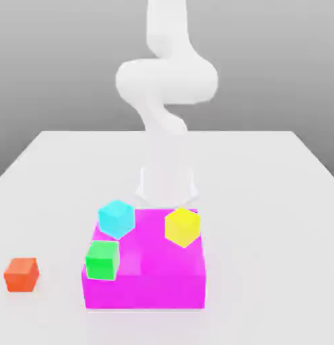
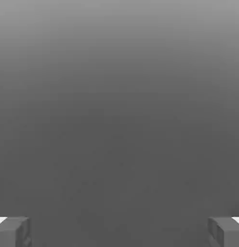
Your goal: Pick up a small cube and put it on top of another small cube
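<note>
The small red-orange cube [image 1: 21, 274] rests on the white table at the exterior view's left, apart from everything else. A green cube [image 1: 102, 260] sits at the left edge of a large magenta block [image 1: 156, 286]. A cyan cube [image 1: 116, 217] and a yellow cube [image 1: 182, 226] sit at the block's far corners. In the hand view my gripper [image 2: 119, 234] is open, its two grey fingertips [image 2: 13, 231] far apart with nothing between them and plain grey beyond.
The white arm [image 1: 166, 87] rises behind the magenta block at the middle of the table [image 1: 264, 202]. White table surface stretches to both sides of the block and around the red-orange cube.
</note>
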Controlling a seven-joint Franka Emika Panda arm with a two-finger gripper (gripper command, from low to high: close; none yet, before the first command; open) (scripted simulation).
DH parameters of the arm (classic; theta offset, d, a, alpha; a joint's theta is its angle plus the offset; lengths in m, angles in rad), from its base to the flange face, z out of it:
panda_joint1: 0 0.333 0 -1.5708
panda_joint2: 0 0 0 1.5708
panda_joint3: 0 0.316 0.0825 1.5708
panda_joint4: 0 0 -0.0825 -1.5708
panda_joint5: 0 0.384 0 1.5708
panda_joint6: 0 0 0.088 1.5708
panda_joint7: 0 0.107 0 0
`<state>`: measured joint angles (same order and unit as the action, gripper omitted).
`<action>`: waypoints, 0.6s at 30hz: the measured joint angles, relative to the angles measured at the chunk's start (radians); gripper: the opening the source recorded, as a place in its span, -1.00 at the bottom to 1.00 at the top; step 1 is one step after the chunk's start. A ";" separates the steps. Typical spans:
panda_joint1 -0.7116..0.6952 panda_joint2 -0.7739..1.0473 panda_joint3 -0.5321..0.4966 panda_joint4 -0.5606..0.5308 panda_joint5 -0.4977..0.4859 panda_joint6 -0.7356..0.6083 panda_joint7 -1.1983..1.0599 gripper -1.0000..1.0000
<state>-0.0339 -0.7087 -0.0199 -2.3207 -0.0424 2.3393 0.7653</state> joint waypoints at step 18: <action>-0.197 0.657 -0.292 -0.151 -0.045 0.291 -0.438 0.00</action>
<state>-0.2308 -0.0516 -0.3120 -2.4717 -0.0873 2.6303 0.3272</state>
